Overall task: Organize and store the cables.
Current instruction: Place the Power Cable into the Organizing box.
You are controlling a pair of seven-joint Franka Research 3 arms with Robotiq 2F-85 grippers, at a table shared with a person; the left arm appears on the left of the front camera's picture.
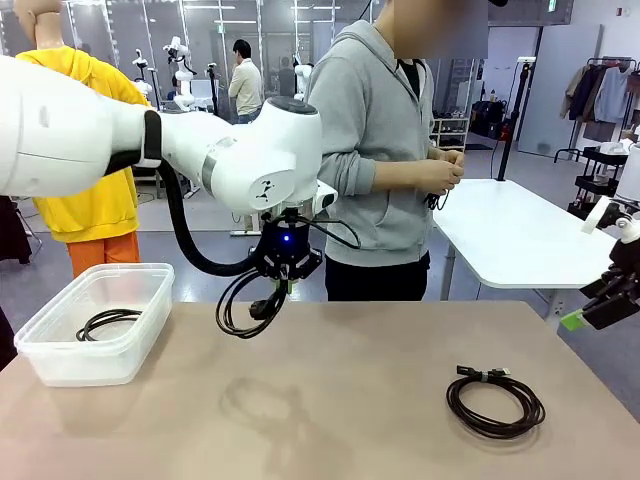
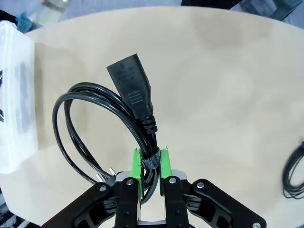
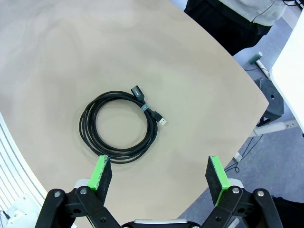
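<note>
Pinching a coiled cable point(image 2: 132, 90) by its tie point(image 2: 151, 161) with the left claw point(image 2: 150, 154), pads shut, so the loops hang below it as one bundle, clear of the tabletop point(image 2: 213, 71). Probably bound for the bin point(image 1: 60, 345) beside it, one cable point(image 1: 105, 322) inside. Holding the right claw point(image 3: 159, 166) wide open, empty, over another coil point(image 3: 84, 124).

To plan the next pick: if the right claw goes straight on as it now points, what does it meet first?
Probably the coiled cable lying on the table, near its tied plug ends; the open right claw has nothing in between, though depth is unclear.
</note>
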